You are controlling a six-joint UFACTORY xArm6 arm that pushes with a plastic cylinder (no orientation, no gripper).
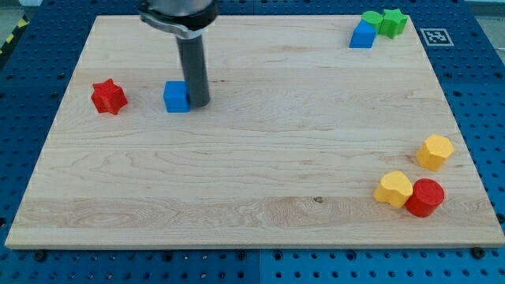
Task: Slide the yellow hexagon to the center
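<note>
Two yellow blocks lie at the view's lower right. The upper one (435, 151) looks hexagonal and sits near the board's right edge. The lower yellow block (393, 188) has a less clear many-sided shape and touches a red cylinder (425, 197). My tip (199, 104) rests on the board at the upper left, far from both yellow blocks. It stands right against the right side of a blue cube (177, 96).
A red star (109, 96) lies left of the blue cube. At the top right corner a blue block (362, 35) sits with two green blocks (371, 19) (393, 21). The wooden board (252, 173) lies on a blue perforated table.
</note>
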